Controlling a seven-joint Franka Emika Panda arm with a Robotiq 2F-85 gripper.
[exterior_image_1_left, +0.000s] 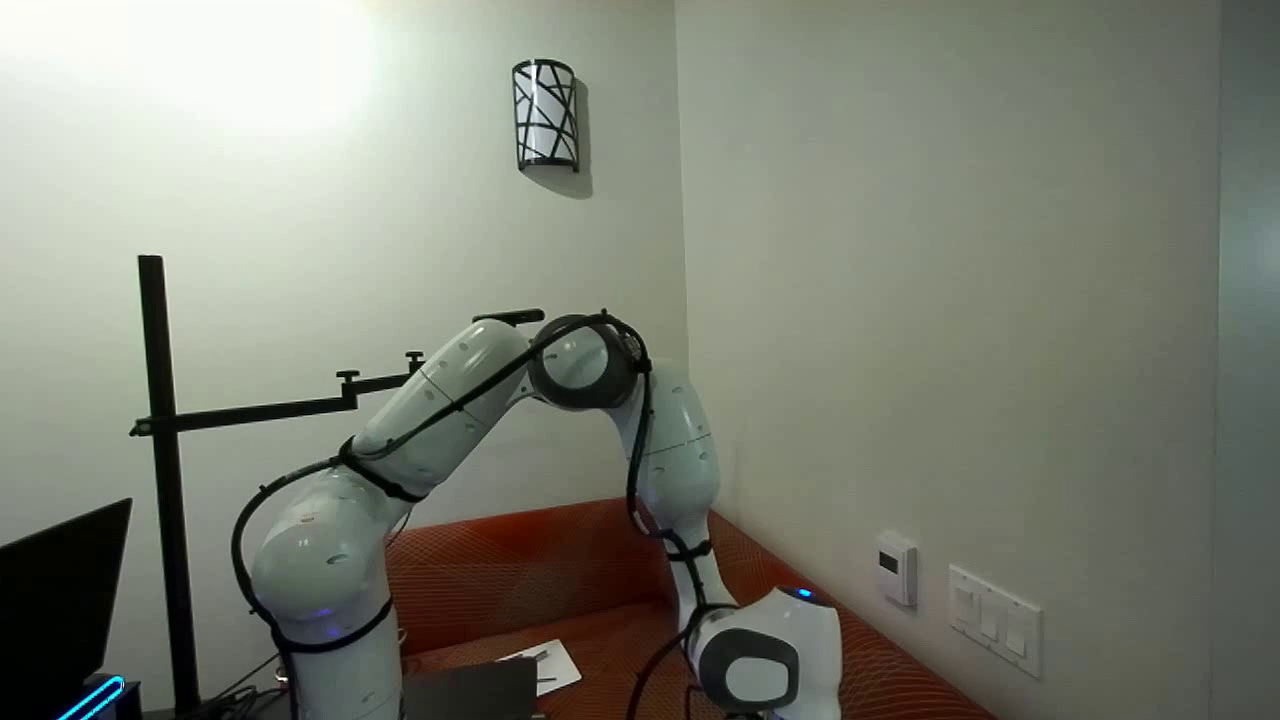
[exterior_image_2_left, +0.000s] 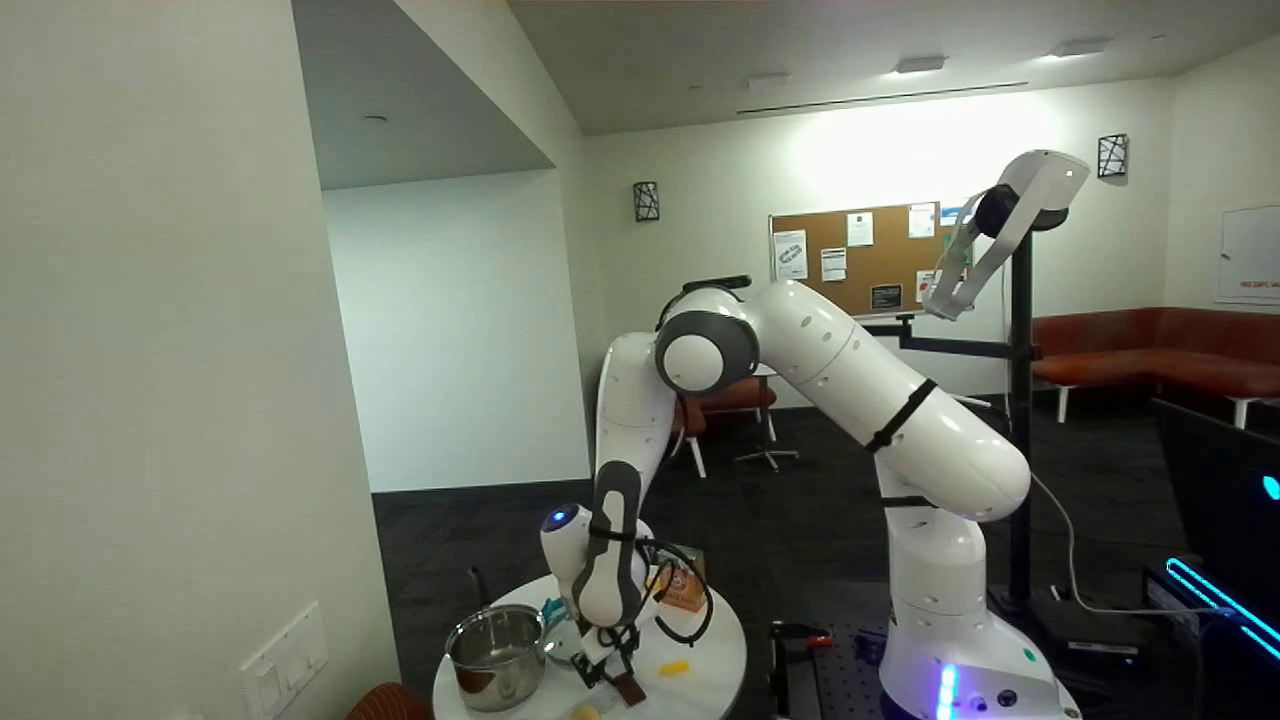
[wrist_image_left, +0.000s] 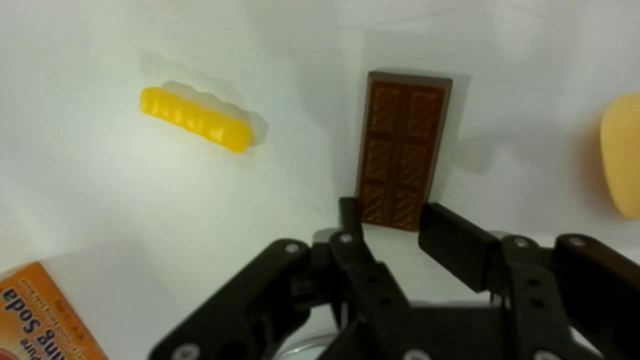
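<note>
Spreading below me, the round white surface (exterior_image_2_left: 715, 672) bears a steel pot (exterior_image_2_left: 497, 655) at left in an exterior view, perhaps there to leave me room. The wrist view shows a baking soda box (wrist_image_left: 45, 320) near left. My end effector (wrist_image_left: 389, 212) appears to pinch a chocolate bar (wrist_image_left: 402, 145) by its near end, across the width, probably the easiest fit; a yellow stick (wrist_image_left: 196, 119) lies left of it.

Glare hits wall (exterior_image_1_left: 330, 220), wrist pic sl. blurry.
</note>
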